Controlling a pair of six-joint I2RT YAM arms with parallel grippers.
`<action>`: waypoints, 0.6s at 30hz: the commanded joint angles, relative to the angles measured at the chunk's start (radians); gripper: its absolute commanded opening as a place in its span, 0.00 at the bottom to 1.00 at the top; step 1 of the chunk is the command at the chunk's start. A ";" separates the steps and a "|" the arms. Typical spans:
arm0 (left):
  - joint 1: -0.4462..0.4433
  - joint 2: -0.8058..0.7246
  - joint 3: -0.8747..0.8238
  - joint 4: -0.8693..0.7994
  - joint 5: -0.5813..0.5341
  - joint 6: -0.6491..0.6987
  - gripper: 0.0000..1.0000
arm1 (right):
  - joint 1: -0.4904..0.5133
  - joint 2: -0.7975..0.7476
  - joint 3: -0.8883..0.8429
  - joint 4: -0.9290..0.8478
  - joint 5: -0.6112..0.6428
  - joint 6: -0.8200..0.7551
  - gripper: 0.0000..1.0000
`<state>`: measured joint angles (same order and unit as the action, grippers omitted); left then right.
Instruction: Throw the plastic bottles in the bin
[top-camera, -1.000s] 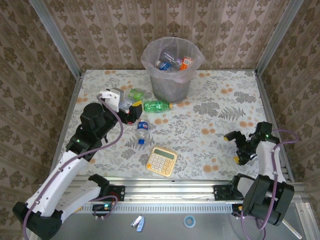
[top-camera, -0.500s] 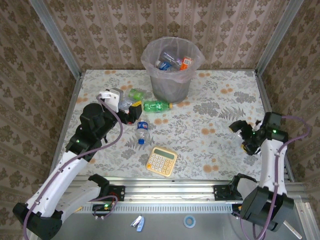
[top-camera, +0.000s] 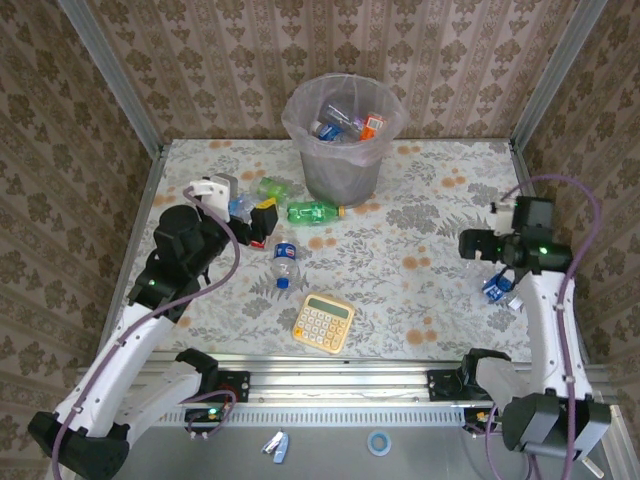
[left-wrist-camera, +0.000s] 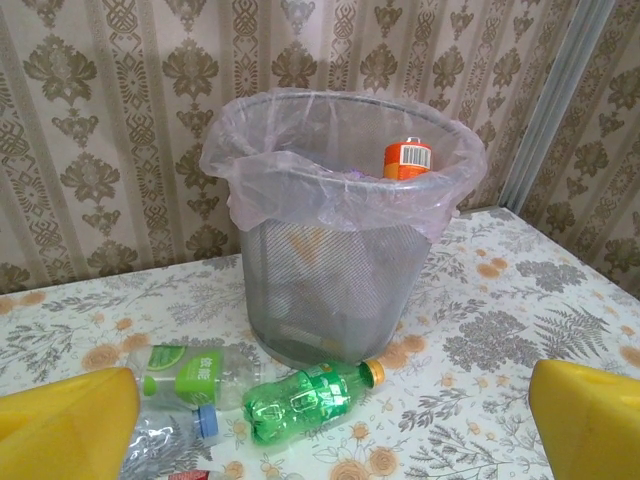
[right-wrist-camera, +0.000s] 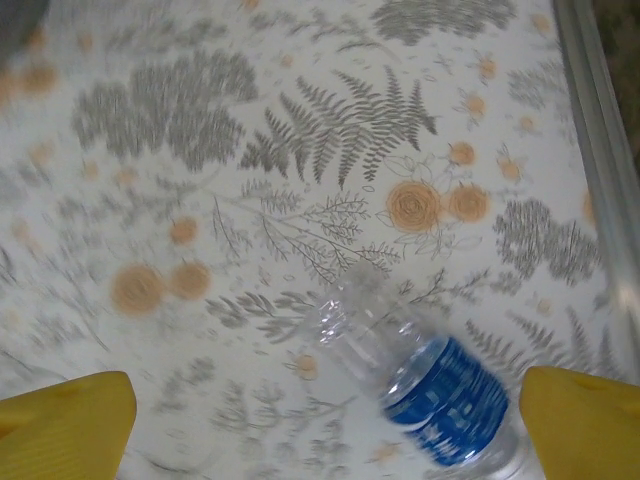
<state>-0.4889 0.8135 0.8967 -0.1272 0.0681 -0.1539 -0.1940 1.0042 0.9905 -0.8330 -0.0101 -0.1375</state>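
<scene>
The bin (top-camera: 345, 172), a grey mesh basket with a pinkish liner, holds several bottles at the back of the table. In front of it lie a green bottle (top-camera: 313, 212), a clear green-labelled bottle (top-camera: 272, 187), a crushed blue-capped one (top-camera: 241, 207) and a blue-labelled one (top-camera: 286, 263). My left gripper (top-camera: 256, 216) hangs open beside them. Its wrist view faces the bin (left-wrist-camera: 340, 260), the green bottle (left-wrist-camera: 305, 398) and the green-labelled one (left-wrist-camera: 190, 372). My right gripper (top-camera: 478, 246) is open above a clear blue-labelled bottle (top-camera: 497, 289), which lies well below its yellow pads (right-wrist-camera: 585, 420) untouched.
A yellow calculator (top-camera: 323, 322) lies near the front edge, between the arms. Metal rails and patterned walls close in the table on the left, back and right. The right-hand rail (right-wrist-camera: 600, 150) runs close to the blue-labelled bottle.
My right arm has risen and swung toward the back, and the blue-labelled bottle now shows on the table below it. The left arm has drawn back slightly to the left.
</scene>
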 joint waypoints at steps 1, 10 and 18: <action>0.016 -0.023 -0.008 0.017 0.021 -0.021 1.00 | 0.073 0.104 0.030 -0.022 0.186 -0.287 1.00; 0.026 -0.035 -0.012 -0.014 0.010 -0.009 1.00 | 0.193 0.263 0.003 -0.123 0.274 -0.364 1.00; 0.026 -0.038 -0.031 -0.001 0.022 -0.021 1.00 | 0.206 0.332 -0.065 -0.101 0.255 -0.390 1.00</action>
<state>-0.4694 0.7918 0.8841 -0.1349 0.0731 -0.1577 0.0029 1.2976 0.9386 -0.9100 0.2249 -0.4988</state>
